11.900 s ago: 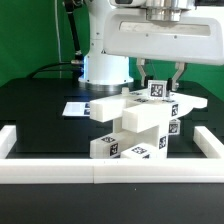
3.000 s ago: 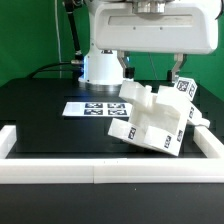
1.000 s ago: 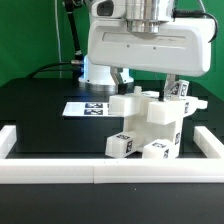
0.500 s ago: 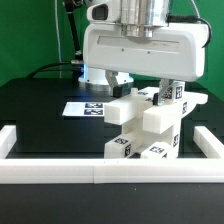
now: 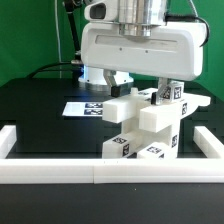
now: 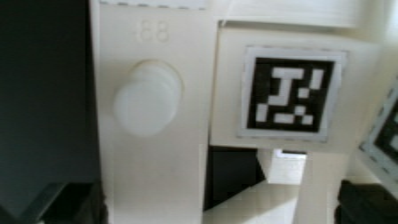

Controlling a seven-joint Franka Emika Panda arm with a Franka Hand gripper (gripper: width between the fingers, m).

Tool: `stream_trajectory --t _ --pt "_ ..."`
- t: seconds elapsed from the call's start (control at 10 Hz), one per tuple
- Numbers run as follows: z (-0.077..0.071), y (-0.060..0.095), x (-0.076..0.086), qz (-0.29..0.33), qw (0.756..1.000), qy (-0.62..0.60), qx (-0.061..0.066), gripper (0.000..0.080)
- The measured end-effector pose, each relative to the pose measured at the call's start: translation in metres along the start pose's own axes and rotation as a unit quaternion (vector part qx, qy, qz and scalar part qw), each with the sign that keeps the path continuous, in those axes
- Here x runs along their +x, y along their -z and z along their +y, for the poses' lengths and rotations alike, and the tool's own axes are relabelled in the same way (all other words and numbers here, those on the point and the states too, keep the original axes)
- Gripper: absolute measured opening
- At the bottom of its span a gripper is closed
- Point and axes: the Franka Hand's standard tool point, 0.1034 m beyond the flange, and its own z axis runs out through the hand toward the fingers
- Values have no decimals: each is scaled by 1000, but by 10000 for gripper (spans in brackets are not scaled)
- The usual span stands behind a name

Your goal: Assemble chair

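Note:
The chair (image 5: 140, 125) is a chunky stack of white tagged blocks standing on the black table, just behind the front rail. My gripper (image 5: 143, 86) hangs right over it under the wide white head. One dark finger (image 5: 121, 78) shows on the exterior view's left and the other (image 5: 166, 90) by the tagged post on the right. The jaws stand wide apart with the chair's upper part between them. I cannot tell whether they touch it. The wrist view is filled by a white chair piece (image 6: 151, 110) with a raised round peg and a tag (image 6: 288, 92). Dark fingertips are distinguishable in its bottom corners.
The marker board (image 5: 84, 107) lies flat behind the chair toward the exterior view's left. A white border rail (image 5: 110, 172) runs along the front and turns back at both sides. The arm's base (image 5: 98, 68) stands at the back.
The gripper head has slid a little to the exterior view's left over the last second. The chair's lower blocks shifted left with it. The jaws opened wider.

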Motion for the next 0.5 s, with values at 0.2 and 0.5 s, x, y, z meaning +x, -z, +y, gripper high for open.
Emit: stream_trajectory --t 0.2,0.5 --pt "-2 5 3 3 1000 0 3 649" --pt "1 11 8 6 1000 2 6 649"
